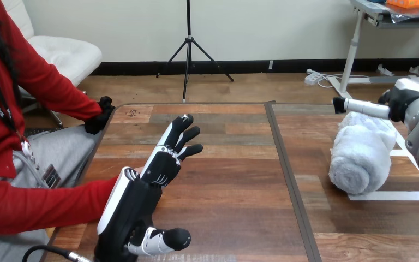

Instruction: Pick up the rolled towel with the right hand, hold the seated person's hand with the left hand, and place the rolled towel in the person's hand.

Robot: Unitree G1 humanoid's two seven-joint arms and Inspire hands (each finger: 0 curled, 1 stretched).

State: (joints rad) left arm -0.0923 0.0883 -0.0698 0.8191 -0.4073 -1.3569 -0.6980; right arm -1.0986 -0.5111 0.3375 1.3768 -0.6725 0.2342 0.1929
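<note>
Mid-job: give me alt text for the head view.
The robot's left hand is open above the wooden table, fingers straight, next to the person's forearm at the view's left. The rolled towel lies on the table at the right, the right hand at its far end; its grip cannot be judged.

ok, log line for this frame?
left robot hand: open, over table | right robot hand: at towel, grip unclear | towel: on table

Bright, even light casts faint shadows on table (234, 218).
</note>
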